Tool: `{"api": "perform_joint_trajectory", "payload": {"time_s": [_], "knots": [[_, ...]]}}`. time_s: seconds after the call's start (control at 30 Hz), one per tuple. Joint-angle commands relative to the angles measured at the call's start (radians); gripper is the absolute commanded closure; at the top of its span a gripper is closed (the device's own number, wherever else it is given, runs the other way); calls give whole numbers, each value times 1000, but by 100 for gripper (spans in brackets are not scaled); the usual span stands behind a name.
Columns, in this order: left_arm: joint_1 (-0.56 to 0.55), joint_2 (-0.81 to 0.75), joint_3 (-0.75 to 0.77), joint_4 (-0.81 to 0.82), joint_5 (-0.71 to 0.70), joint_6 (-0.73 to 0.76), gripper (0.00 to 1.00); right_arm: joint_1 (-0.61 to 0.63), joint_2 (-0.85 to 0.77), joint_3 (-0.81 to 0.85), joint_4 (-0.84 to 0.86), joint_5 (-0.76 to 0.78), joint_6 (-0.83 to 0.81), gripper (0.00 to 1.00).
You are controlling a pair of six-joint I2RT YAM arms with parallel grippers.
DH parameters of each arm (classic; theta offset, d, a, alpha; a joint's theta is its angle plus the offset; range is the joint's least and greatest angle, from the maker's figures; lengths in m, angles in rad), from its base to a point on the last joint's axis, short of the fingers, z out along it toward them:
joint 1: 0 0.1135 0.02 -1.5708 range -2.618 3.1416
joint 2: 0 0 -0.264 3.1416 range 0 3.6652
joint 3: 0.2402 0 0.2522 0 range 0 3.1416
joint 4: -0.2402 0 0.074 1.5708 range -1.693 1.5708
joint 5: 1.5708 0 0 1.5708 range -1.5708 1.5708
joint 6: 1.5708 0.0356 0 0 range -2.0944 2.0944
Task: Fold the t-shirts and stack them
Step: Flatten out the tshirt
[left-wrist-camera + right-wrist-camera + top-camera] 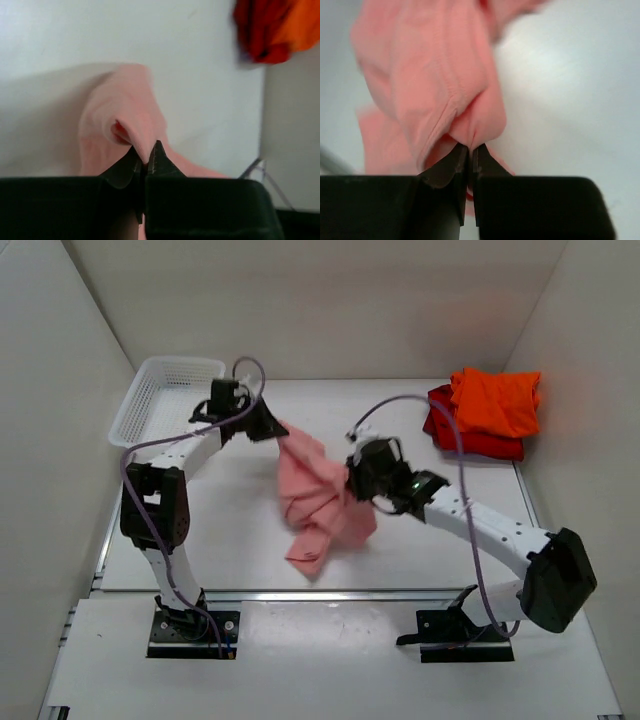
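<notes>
One basket: the white mesh basket sits at the far-left corner of the tabletop, well apart from any cloth.
Left jaws: on the left arm, pinched almost shut on a thin fold at the upper edge of the salmon-pink shirt.
Pink shirt: bunched and twisted in mid-tabletop, slung between the two grips. Its lower end droops toward the tabletop, and whether it touches I cannot tell.
Right jaws: on the right arm, closed on a gathered ridge of the same shirt.
Stack: the orange shirt lies on the red shirt at the far right.
Risk: both grips look shallow, so pulling apart could slip the fold free.
Risk: the bunched grip points may not be matching corners, so spreading could leave a twist rather than a flat shirt.
</notes>
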Motion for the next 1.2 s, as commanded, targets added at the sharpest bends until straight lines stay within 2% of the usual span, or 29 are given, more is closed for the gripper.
{"api": "perform_joint_trajectory", "payload": {"time_s": [0.0, 0.03, 0.13, 0.2, 0.3, 0.37, 0.4, 0.43, 0.47, 0.5, 0.53, 0.63, 0.7, 0.77, 0.8, 0.87, 0.93, 1.07, 1.17], "knots": [[9, -45, 292, 32, 114, -98, 100, -204, -107, 222, -97, 165, -222, 100], [1, -34, 384, 29, 140, -127, 100, -241, -124, 306, -97, 199, -270, 100], [-16, -45, 518, 1, 143, -141, 100, -304, -153, 466, -140, 168, -324, 100], [-5, -80, 511, -4, 123, -135, 100, -297, -159, 523, -187, 119, -320, 100], [54, -108, 370, 41, 114, -141, 99, -202, -161, 512, -240, 91, -263, 100], [110, -100, 244, 108, 161, -176, 80, -105, -159, 422, -238, 88, -195, 100], [140, -88, 227, 118, 189, -189, 62, -28, -150, 367, -223, 72, -170, 100], [171, -82, 196, 139, 198, -195, 53, 40, -144, 334, -194, 46, -118, 100], [200, -59, 167, 160, 254, -222, 41, 136, -89, 226, -92, -59, -63, 97], [254, -51, 159, 180, 272, -230, 35, 192, -69, 215, -79, -71, -44, 81], [257, -53, 159, 181, 295, -232, 35, 218, -25, 198, -53, -64, -33, 57], [280, -74, 141, 106, 330, -169, 33, 249, 39, 190, -22, -62, -27, 23], [274, -105, 98, 25, 327, -103, 33, 202, 33, 176, 4, -67, -25, 18], [250, -210, -58, -51, 301, -29, 33, 159, -7, 130, 30, -25, -19, 18], [218, -247, -106, -60, 286, -14, 33, 103, -10, 119, 32, -11, -12, 18], [132, -383, -298, -123, 193, 32, 33, 3, -68, 58, 44, -19, 13, 18], [22, -474, -432, -144, 114, 38, 32, -173, -94, 6, 68, -59, 28, 18], [-112, -652, -724, -97, 86, -76, 31, -423, -102, -43, 111, -164, 31, 20], [-164, -744, -879, -24, 73, -182, 27, -513, -61, -42, 122, -186, 8, 20]]}}
